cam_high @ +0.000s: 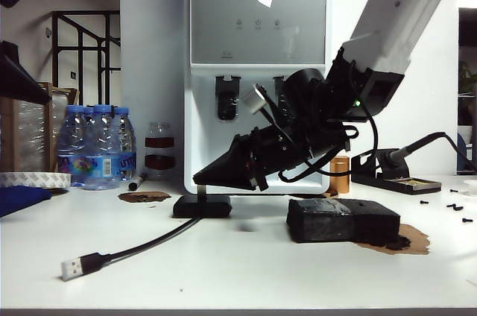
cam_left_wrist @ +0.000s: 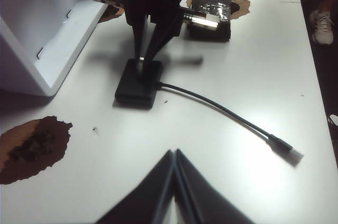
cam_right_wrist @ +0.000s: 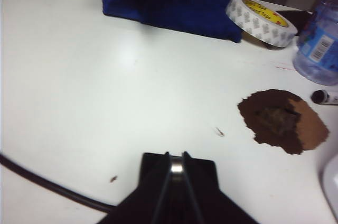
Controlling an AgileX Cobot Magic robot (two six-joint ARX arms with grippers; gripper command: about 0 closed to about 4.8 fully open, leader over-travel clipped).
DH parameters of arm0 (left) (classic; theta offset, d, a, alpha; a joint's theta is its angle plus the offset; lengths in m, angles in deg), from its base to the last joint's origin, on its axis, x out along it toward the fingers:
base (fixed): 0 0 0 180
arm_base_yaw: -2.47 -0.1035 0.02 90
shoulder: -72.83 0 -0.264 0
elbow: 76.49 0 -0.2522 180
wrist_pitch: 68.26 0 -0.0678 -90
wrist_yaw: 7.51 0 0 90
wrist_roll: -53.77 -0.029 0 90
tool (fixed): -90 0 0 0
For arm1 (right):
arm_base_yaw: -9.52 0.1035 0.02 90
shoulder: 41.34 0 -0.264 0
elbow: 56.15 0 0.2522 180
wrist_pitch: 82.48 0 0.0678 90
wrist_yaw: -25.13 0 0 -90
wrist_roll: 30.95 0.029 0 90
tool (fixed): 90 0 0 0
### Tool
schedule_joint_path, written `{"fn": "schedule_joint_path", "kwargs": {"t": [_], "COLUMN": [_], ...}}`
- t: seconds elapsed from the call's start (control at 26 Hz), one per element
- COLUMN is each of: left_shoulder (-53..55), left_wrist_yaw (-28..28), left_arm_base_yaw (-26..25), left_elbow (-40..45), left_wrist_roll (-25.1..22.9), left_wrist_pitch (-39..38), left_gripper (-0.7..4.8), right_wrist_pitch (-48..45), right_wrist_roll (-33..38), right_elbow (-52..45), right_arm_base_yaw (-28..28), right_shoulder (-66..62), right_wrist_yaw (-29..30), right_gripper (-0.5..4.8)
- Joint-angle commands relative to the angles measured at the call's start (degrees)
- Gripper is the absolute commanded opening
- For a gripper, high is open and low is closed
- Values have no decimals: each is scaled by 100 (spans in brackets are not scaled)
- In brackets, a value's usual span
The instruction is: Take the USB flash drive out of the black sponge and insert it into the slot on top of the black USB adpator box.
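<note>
My right gripper [cam_high: 200, 180] reaches across to the left and points down over the black USB adpator box [cam_high: 202, 206]. It is shut on the USB flash drive [cam_high: 201, 191], a thin silver stick standing upright with its lower end at the box's top, where the slot is hidden. In the right wrist view the drive [cam_right_wrist: 176, 167] shows between the fingertips, above the box [cam_right_wrist: 203, 168]. The black sponge [cam_high: 341, 220] lies to the right, apart from both. My left gripper [cam_left_wrist: 174, 152] hangs shut and empty over bare table, facing the box [cam_left_wrist: 138, 82] and the sponge [cam_left_wrist: 210, 14].
The box's cable runs forward to a silver plug [cam_high: 72, 267]. A water dispenser [cam_high: 257, 70] stands behind. Bottles [cam_high: 100, 144], a tape roll [cam_right_wrist: 260, 19] and a blue cloth [cam_right_wrist: 169, 2] sit left. Brown stains [cam_right_wrist: 280, 121] mark the table; a soldering stand [cam_high: 395, 174] is far right.
</note>
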Motion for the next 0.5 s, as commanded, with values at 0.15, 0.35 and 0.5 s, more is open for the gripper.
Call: {"fn": "schedule_joint_path", "kwargs": {"t": [0.15,0.35,0.5], "left_shoulder": [-11,-11,-11], "left_wrist_yaw": [39,42,39], "left_arm_base_yaw": [-7,-4,-4], "left_elbow": [-11,-11,-11], "left_wrist_roll": [-61,-61,-59], "left_wrist_pitch": [0,2,-2], "left_gripper": [-4,-4,-4], "right_wrist_pitch": [262,562,540], "right_wrist_roll": [-76,-81,-79], "right_elbow": [-2,22,37], "right_arm_base_yaw": [-136,-155,-144], "right_shoulder": [-22,-22,-22], "right_wrist_yaw": [-485,-321,-74], "right_gripper": [-4,-4,-4]}}
